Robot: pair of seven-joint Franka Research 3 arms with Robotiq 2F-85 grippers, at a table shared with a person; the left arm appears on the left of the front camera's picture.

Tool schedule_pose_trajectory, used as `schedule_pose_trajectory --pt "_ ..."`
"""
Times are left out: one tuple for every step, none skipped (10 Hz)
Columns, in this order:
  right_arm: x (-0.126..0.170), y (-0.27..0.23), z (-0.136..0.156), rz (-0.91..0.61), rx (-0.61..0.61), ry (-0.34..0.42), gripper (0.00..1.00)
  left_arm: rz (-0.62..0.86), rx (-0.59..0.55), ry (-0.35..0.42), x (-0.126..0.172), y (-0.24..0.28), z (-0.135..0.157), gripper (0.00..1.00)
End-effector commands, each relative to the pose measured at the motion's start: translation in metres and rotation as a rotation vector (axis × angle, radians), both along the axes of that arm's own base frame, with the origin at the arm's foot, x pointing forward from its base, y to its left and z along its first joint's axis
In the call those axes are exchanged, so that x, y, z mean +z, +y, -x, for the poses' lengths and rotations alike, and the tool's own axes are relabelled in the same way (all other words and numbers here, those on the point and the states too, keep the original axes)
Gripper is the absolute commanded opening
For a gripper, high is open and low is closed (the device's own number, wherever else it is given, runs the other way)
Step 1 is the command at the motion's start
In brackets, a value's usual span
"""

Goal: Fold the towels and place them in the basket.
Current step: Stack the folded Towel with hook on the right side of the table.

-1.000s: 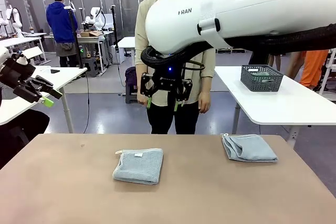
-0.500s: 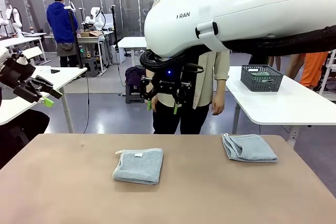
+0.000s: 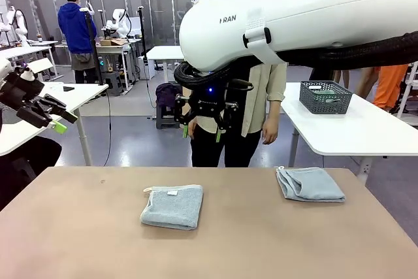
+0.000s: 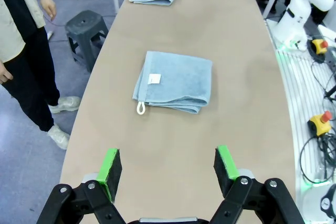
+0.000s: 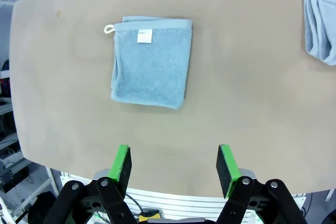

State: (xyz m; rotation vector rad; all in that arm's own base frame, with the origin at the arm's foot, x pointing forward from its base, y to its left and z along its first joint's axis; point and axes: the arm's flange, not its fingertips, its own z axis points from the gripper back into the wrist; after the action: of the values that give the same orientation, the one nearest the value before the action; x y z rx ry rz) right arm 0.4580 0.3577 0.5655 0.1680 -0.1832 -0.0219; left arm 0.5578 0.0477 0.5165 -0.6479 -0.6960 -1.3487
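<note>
Towels folded, white tag unreadable; "RAN" on arm; both jaws apart.

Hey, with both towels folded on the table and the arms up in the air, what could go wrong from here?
1. The basket sits on a separate white table across a gap, possibly hard to reach.
2. The person stands close behind the right gripper; a swing might hit them.
3. The right towel lies near the table edge and could get nudged off.
</note>
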Motion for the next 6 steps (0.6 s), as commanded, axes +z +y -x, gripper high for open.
schedule_pose_trajectory --pt "-0.034 0.003 -0.002 -0.023 -0.037 -0.019 0.82 -0.015 0.004 0.0 0.002 0.0 0.001 0.9" --pt "-0.057 0.003 -0.005 -0.038 -0.068 -0.029 0.82 -0.015 0.004 0.0 0.002 0.0 0.001 0.9" --pt "-0.077 0.001 -0.005 -0.05 -0.103 -0.025 0.82 -0.015 0.004 0.0 0.002 0.0 0.001 0.9" --pt "-0.096 -0.002 -0.006 -0.056 -0.133 -0.014 0.82 -0.015 0.004 0.0 0.002 0.0 0.001 0.9" --pt "-0.114 -0.006 -0.007 -0.07 -0.147 0.01 0.82 -0.015 0.004 0.0 0.002 0.0 0.001 0.9" --pt "-0.138 -0.011 -0.01 -0.086 -0.169 0.026 0.82 -0.015 0.004 0.0 0.002 0.0 0.001 0.9"
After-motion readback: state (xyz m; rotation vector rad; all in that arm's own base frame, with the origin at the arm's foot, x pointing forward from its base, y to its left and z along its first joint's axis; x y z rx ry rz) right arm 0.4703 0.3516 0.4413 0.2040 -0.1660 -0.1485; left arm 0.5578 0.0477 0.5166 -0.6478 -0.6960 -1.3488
